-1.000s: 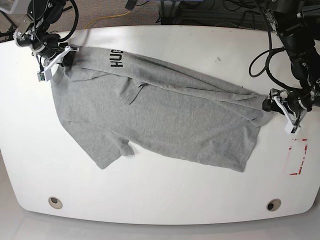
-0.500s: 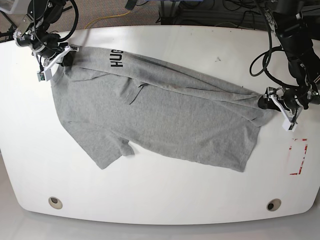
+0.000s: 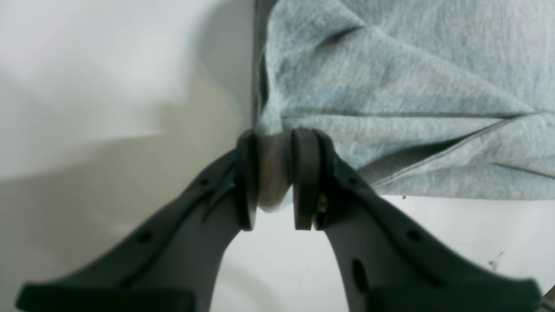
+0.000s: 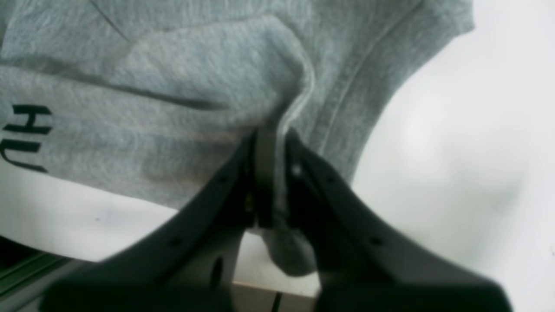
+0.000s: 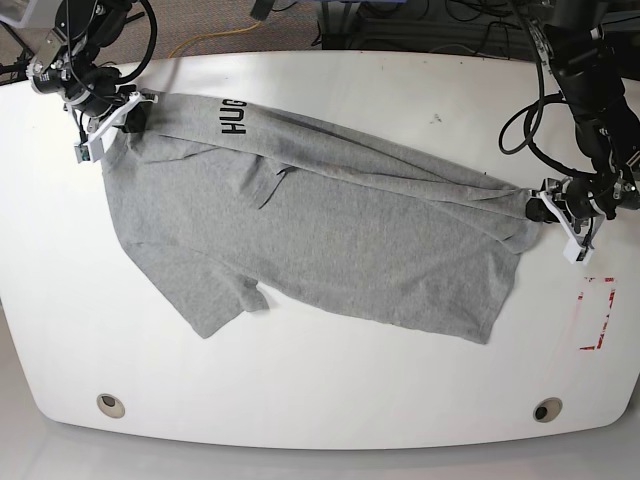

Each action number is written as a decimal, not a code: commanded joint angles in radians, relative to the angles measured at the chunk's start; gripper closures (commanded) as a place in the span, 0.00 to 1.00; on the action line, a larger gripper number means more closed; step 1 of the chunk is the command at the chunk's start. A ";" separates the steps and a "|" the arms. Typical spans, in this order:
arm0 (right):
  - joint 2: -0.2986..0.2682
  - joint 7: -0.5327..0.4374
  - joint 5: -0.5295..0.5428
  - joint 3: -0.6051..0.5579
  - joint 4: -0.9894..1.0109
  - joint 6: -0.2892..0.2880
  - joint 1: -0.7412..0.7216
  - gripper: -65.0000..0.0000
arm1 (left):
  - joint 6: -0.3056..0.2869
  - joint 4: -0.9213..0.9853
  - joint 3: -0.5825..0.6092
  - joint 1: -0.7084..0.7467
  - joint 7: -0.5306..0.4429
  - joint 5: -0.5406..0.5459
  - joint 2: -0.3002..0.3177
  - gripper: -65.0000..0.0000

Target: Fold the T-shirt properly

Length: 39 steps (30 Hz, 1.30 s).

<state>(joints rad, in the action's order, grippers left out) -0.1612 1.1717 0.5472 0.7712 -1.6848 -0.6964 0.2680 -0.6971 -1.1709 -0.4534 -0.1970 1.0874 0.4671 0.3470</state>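
The light grey T-shirt (image 5: 320,230) lies spread and creased across the white table (image 5: 330,390), black letters (image 5: 232,116) showing near its upper left fold. My right gripper (image 5: 128,115) is at the shirt's upper left corner, shut on a pinch of the T-shirt fabric (image 4: 277,143); the right gripper (image 4: 271,173) has its jaws tight together. My left gripper (image 5: 537,208) sits at the shirt's right corner. In the left wrist view the left gripper (image 3: 272,182) is closing on a bunched wad of the T-shirt (image 3: 390,86) edge.
A red-marked rectangle (image 5: 596,313) lies on the table just below the left arm. Two round holes (image 5: 111,404) (image 5: 546,409) sit near the table's front edge. Cables hang behind both arms at the back.
My left gripper has nearly closed its jaws onto the shirt's right corner and shifted slightly down. The right gripper has kept its hold at the upper left.
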 commanded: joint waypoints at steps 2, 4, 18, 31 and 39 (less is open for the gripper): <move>-0.016 -0.016 0.014 0.004 -0.015 -0.002 -0.006 0.95 | -0.001 -0.020 -0.003 -0.022 -0.011 0.017 0.021 0.90; -0.016 -0.016 0.014 0.003 -0.015 -0.002 -0.006 0.95 | -0.001 -0.040 -0.003 -0.020 -0.011 0.017 0.022 0.97; -0.016 -0.016 0.014 0.003 -0.013 -0.002 -0.006 0.95 | -0.001 -0.263 -0.003 -0.002 0.075 0.017 0.017 0.97; -0.016 -0.016 0.014 0.003 -0.013 -0.002 -0.006 0.95 | -0.001 -0.268 -0.003 0.003 0.076 0.012 0.017 0.96; -0.016 -0.016 0.015 0.003 -0.013 -0.002 -0.006 0.95 | -0.001 -0.243 -0.003 -0.040 0.069 0.012 -0.004 1.00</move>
<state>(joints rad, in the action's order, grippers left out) -0.1608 1.1717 0.5476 0.7708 -1.6848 -0.6968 0.2672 -0.6975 -1.4151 -0.4530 -0.1844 1.1805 0.4698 0.3431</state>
